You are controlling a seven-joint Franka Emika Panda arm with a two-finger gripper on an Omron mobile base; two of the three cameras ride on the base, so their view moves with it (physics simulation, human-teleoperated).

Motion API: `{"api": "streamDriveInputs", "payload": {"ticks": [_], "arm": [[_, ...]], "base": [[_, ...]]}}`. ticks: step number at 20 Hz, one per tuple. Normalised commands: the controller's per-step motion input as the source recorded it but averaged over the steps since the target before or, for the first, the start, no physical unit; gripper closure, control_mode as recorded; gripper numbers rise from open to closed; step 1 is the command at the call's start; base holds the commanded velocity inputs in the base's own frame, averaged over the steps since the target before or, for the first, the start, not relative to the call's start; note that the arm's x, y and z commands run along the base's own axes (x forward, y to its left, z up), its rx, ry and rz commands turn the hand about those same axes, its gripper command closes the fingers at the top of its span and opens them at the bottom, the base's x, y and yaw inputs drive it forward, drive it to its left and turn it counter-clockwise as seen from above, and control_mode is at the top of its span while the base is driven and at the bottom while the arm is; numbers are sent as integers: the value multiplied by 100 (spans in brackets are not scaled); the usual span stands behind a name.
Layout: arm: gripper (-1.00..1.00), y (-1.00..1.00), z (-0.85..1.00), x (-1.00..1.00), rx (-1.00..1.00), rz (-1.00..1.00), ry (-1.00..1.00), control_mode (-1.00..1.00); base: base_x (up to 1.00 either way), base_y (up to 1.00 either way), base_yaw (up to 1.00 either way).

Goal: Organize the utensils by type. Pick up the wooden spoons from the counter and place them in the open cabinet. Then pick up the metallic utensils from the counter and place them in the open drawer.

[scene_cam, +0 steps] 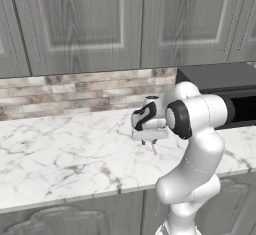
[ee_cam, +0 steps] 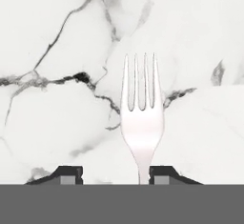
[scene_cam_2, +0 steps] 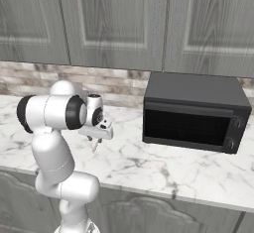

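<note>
Hand (ee_cam: 113,173) partly open around fork (ee_cam: 141,111) stem, grip uncertain; low over marble surface (ee_cam: 57,123), left of oven (scene_cam_2: 193,113).

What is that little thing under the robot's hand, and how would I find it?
Start at the black oven on the marble counter; left of it the arm's tool hangs. Between its tips lies a fork, silver, four-tined, thin against veined stone.

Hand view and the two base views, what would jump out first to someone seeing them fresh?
Probably the silver fork, lying on the white marble counter with its handle running down between the claw fingertips. Next, the white arm bent low over the counter's front part, claw pointing down. Then the black oven standing on the counter to the arm's right, under the grey wall cabinets.
</note>
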Motion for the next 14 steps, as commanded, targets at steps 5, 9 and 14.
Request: {"api": "streamDriveInputs", "payload": {"ticks": [5,9,14], "arm": [[100,-14,-45,-12,11,0,6,-100],[100,-7,-29,-10,10,-2,0,-100],[100,0,-29,-20,5,-2,0,-100]], "base": [[0,0,0],[0,0,0],[0,0,0]]}}
